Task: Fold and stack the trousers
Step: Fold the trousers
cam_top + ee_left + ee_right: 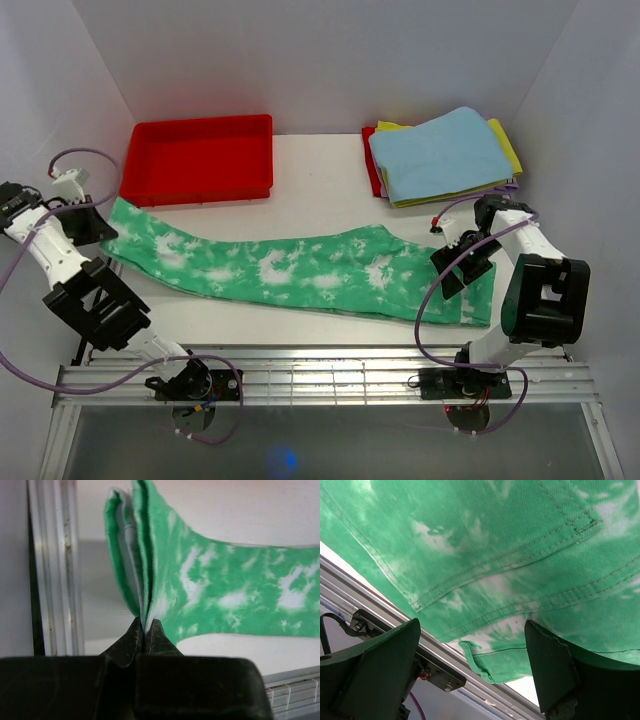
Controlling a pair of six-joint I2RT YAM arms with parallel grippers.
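The trousers (300, 268) lie on the desk (320, 190), leg ends clenched in the left tool (146, 625). The right tool (472, 625) stands wide open over the waist.

Trousers (300, 268): one pair, in front of the red tray (200, 125)
Trays: one
Folded cloths (440, 150): one stack right of the tray, at least three layers
Arms: two, left arm (60, 262) and right arm (540, 290)

Top view high behind near edge, whole tabletop (320, 200) seen, left wrist close at left edge, looking rightward along trousers (300, 270), right wrist closer, seemingly their near-right end, cloth shared.
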